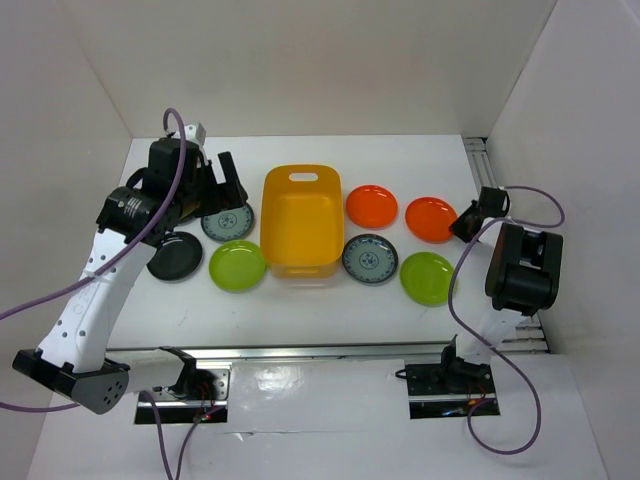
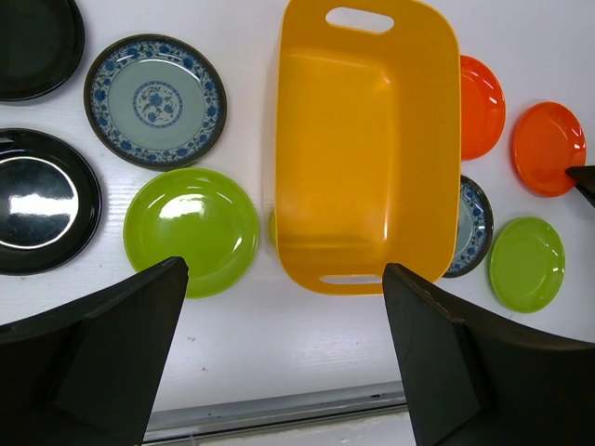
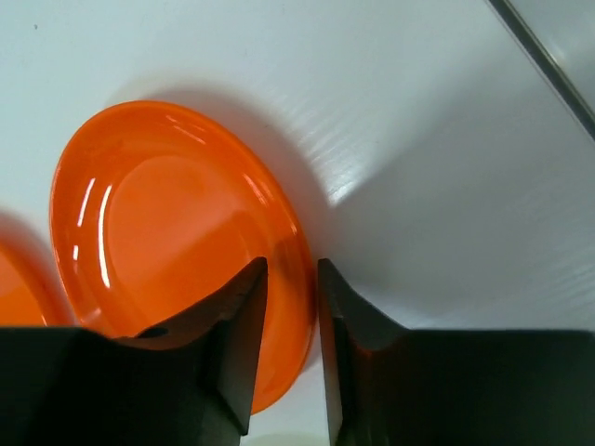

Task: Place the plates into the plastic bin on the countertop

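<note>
The yellow-orange plastic bin (image 1: pixel 300 225) stands empty mid-countertop (image 1: pixel 320 315). Two orange plates (image 1: pixel 372 206) (image 1: pixel 431 219), a patterned one (image 1: pixel 370 259) and a lime one (image 1: pixel 427 277) lie to its right. Left of it lie a patterned plate (image 1: pixel 227 222), a lime plate (image 1: pixel 237 265) and a black plate (image 1: pixel 176 256). My right gripper (image 3: pixel 292 265) straddles the right rim of the far-right orange plate (image 3: pixel 167 214). One finger is over its inside and one outside, and a narrow gap is left. My left gripper (image 2: pixel 284 353) hangs wide open high up to the left of the bin, holding nothing.
White walls enclose the countertop on three sides. A metal rail (image 1: pixel 330 350) runs along the near edge and another (image 1: pixel 478 160) up the right side. A second black plate (image 2: pixel 37 46) lies at the far left in the left wrist view.
</note>
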`<control>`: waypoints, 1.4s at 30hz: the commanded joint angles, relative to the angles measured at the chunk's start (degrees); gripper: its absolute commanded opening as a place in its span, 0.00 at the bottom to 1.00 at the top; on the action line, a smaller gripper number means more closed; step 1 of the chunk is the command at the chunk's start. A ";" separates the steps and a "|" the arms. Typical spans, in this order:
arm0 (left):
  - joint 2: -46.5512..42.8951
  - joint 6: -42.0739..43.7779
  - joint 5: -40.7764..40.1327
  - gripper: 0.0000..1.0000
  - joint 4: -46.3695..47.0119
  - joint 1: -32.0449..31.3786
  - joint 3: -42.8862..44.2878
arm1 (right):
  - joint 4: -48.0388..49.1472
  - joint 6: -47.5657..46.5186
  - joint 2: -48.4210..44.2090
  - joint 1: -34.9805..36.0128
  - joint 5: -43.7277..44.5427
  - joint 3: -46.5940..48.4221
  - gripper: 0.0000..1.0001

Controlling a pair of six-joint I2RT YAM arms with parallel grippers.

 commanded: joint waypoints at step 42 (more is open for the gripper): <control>22.42 -4.64 13.64 1.00 -1.83 20.66 15.43 | -17.76 -10.93 -3.39 51.86 21.24 32.26 0.00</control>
